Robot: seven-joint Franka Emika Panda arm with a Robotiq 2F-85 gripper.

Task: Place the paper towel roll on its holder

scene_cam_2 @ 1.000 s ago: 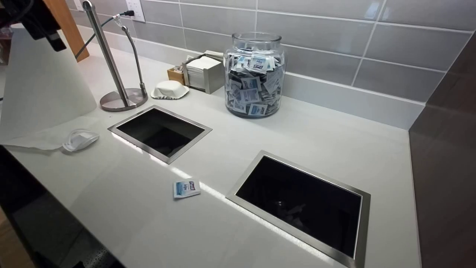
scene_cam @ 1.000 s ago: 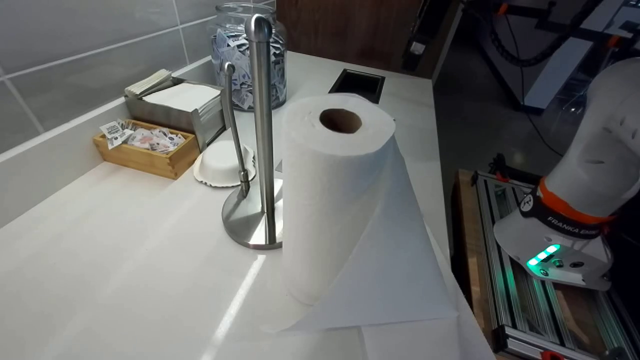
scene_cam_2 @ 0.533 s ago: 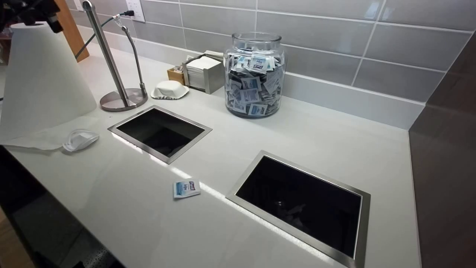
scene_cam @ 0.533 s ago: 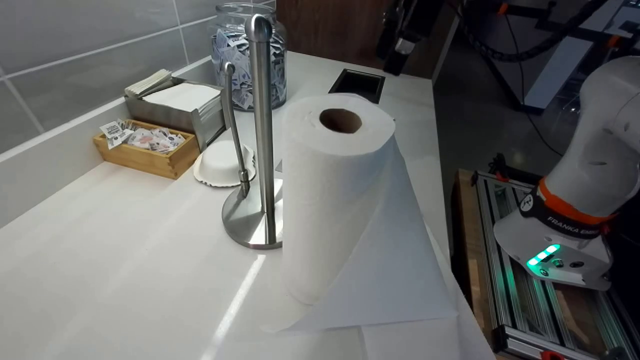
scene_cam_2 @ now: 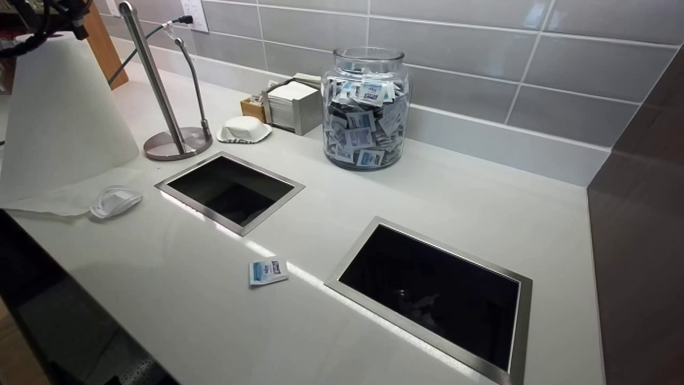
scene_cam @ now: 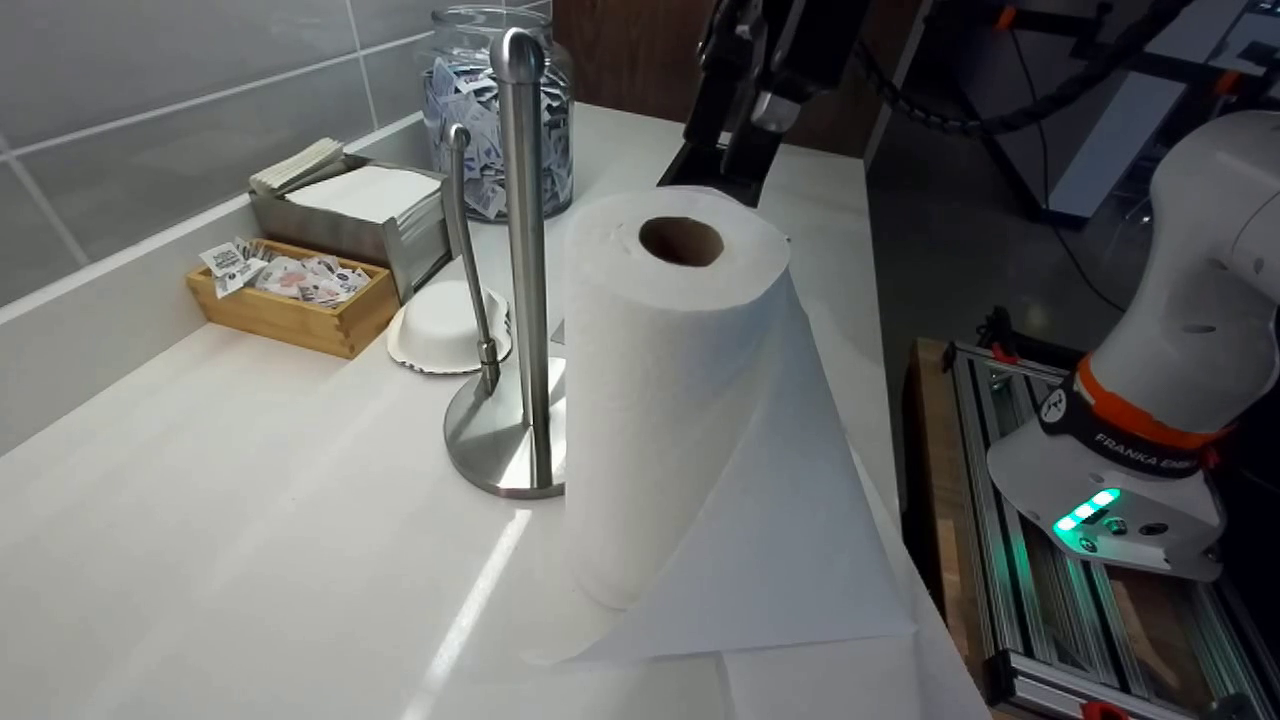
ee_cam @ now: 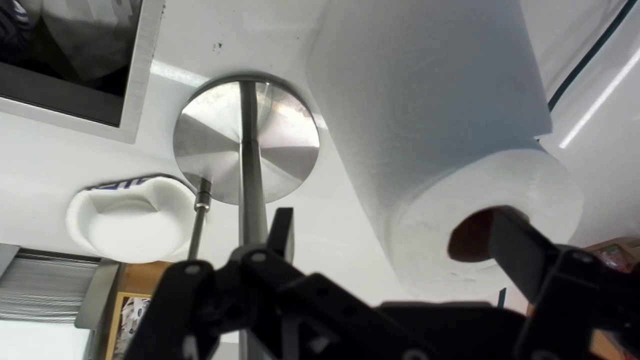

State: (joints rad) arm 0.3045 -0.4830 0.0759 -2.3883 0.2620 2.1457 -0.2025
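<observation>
The paper towel roll (scene_cam: 650,420) stands upright on the white table (scene_cam: 250,550), just beside its metal holder (scene_cam: 526,250), a loose sheet (scene_cam: 790,560) trailing off its side. Near the roll's top end hangs the pincer (ee_cam: 395,220), its 2 fingers (ee_cam: 281,230) spread well apart. In the wrist view 1 of them overlaps the brown core (ee_cam: 467,240); whether it reaches inside, I can't tell. Over by the tiled wall (scene_cam_2: 454,48) there's a big glass jar (scene_cam_2: 368,64) of packets (scene_cam_2: 360,120), and a white dish (scene_cam: 442,325) sits near the holder.
</observation>
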